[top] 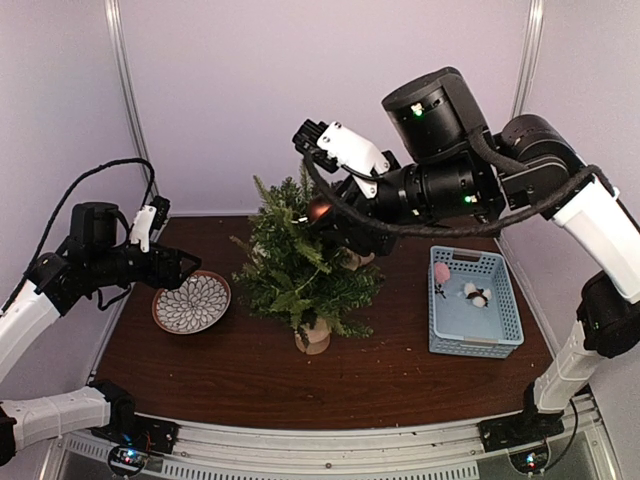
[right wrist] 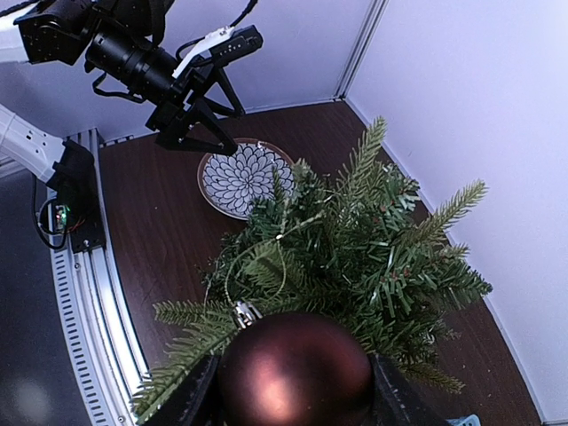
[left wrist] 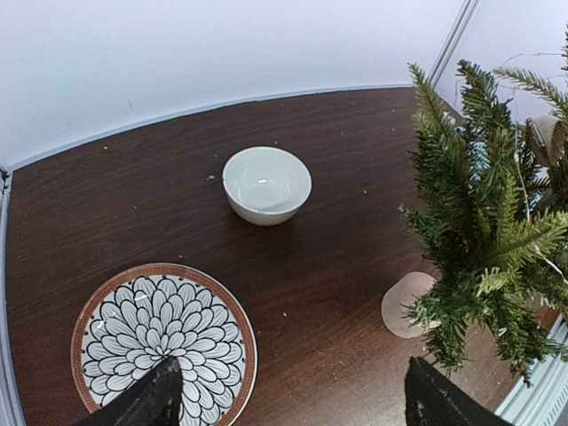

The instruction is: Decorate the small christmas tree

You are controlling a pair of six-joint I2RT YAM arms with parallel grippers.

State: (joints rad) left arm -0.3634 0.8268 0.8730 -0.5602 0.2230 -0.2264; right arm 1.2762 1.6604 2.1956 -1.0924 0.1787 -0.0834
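Observation:
The small christmas tree (top: 298,262), bushy green on a pale wooden stump, stands mid-table; it also shows in the right wrist view (right wrist: 373,248) and the left wrist view (left wrist: 484,222). My right gripper (top: 325,212) is shut on a dark red bauble (right wrist: 295,371) and holds it against the tree's upper right side. The bauble's thin gold loop (right wrist: 253,266) lies over the needles. My left gripper (top: 185,265) is open and empty above the patterned plate (top: 192,302), left of the tree.
A light blue basket (top: 475,302) at the right holds a pink ornament (top: 441,272) and a white-and-dark one (top: 477,294). A white bowl (left wrist: 266,184) stands on the table behind the plate. White walls enclose the table.

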